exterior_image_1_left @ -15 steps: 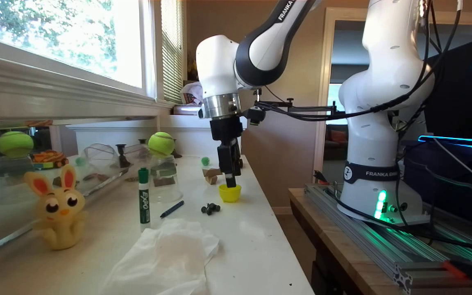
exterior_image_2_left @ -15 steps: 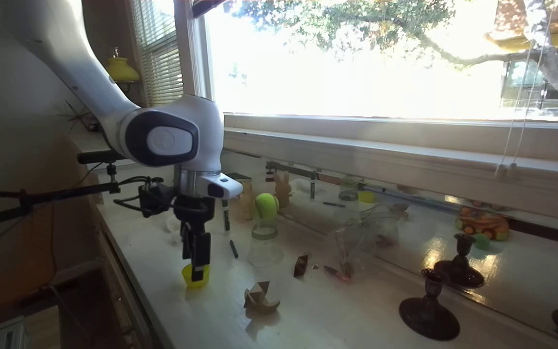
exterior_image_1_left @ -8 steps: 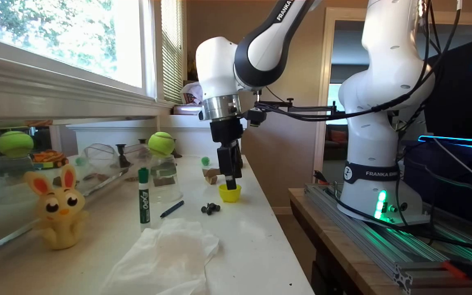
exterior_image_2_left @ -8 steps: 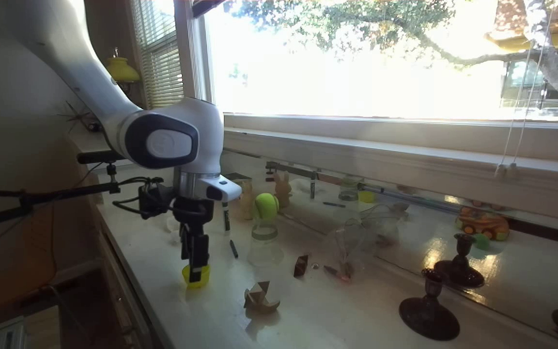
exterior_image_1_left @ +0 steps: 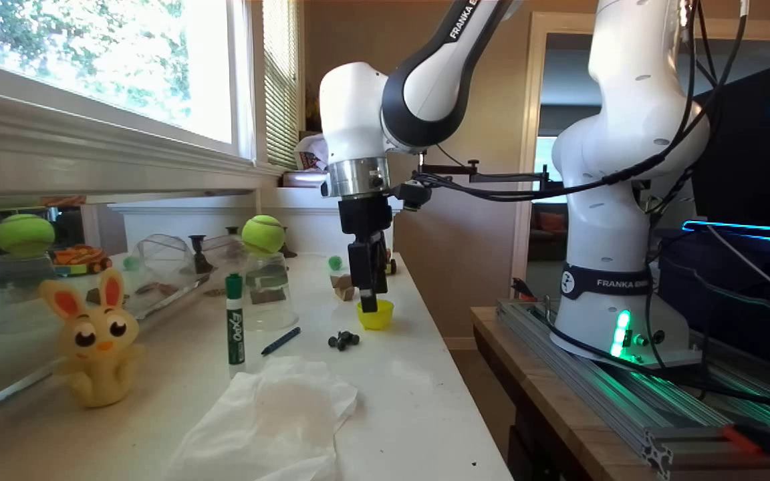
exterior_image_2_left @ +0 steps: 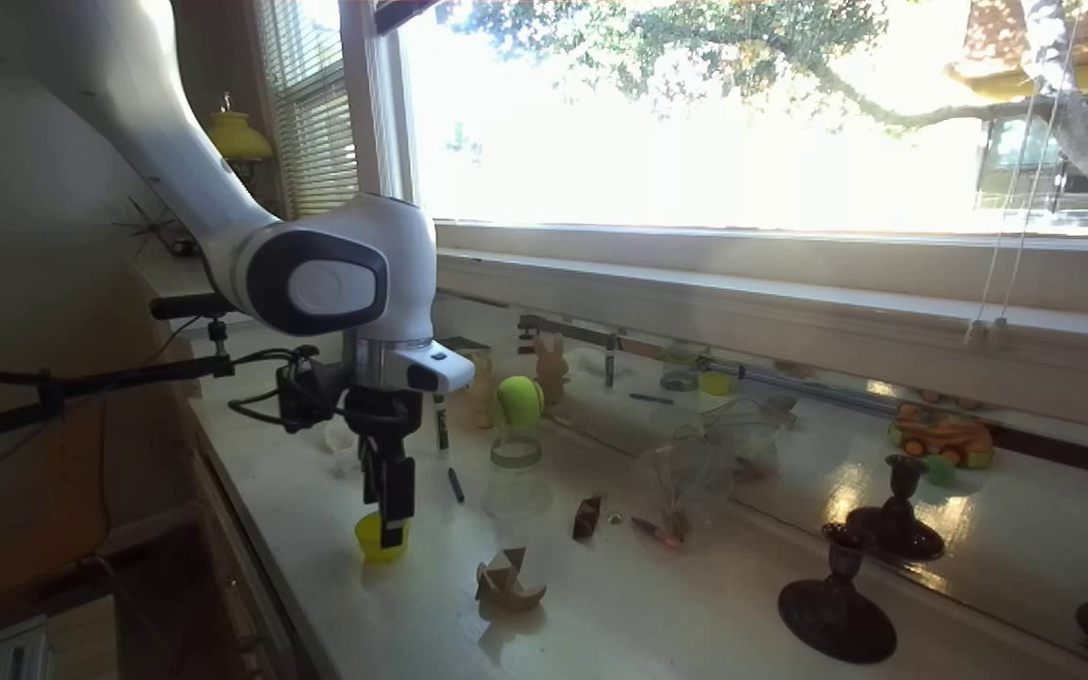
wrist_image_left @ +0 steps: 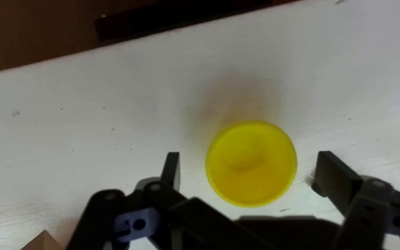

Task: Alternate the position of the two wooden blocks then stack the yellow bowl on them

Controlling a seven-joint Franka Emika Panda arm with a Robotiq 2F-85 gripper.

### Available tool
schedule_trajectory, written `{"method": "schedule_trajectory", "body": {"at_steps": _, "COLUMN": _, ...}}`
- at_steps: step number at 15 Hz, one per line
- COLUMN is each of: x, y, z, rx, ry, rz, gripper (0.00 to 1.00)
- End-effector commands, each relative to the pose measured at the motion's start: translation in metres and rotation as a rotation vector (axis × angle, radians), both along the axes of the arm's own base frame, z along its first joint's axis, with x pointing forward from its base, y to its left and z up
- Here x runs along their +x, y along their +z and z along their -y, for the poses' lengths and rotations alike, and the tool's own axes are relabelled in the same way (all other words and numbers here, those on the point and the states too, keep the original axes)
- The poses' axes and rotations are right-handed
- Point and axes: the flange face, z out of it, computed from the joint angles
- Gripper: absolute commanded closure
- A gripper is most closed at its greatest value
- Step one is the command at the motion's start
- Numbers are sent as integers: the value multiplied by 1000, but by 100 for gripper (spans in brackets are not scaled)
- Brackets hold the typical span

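Likely a squeeze comes next; in the wrist view the gripper (wrist_image_left: 249, 163) has its jaws apart, one either side of the yellow bowl (wrist_image_left: 252, 177), neither touching; the bowl, round with no long axis, stands upright on the counter (wrist_image_left: 134, 93); tip depth against its rim is unclear.
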Motion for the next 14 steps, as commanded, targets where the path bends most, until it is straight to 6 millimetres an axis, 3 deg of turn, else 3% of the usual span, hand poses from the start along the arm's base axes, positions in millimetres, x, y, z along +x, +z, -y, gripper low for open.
{"method": "schedule_trajectory", "body": {"at_steps": 1, "x": 3, "y": -4, "z": -1, "rx": 2, "ry": 8, "rz": 7, "gripper": 0}}
{"method": "schedule_trajectory", "body": {"at_steps": 8, "x": 3, "y": -8, "z": 0, "rx": 3, "ry": 7, "rz": 3, "gripper": 0}}
{"method": "schedule_trajectory", "body": {"at_steps": 9, "x": 4, "y": -8, "z": 0, "rx": 4, "ry": 8, "rz": 4, "gripper": 10}}
{"method": "schedule_trajectory", "body": {"at_steps": 10, "x": 4, "y": -9, "z": 0, "rx": 5, "ry": 9, "rz": 4, "gripper": 26}}
{"method": "schedule_trajectory", "body": {"at_steps": 14, "x": 4, "y": -10, "z": 0, "rx": 5, "ry": 11, "rz": 5, "gripper": 56}}
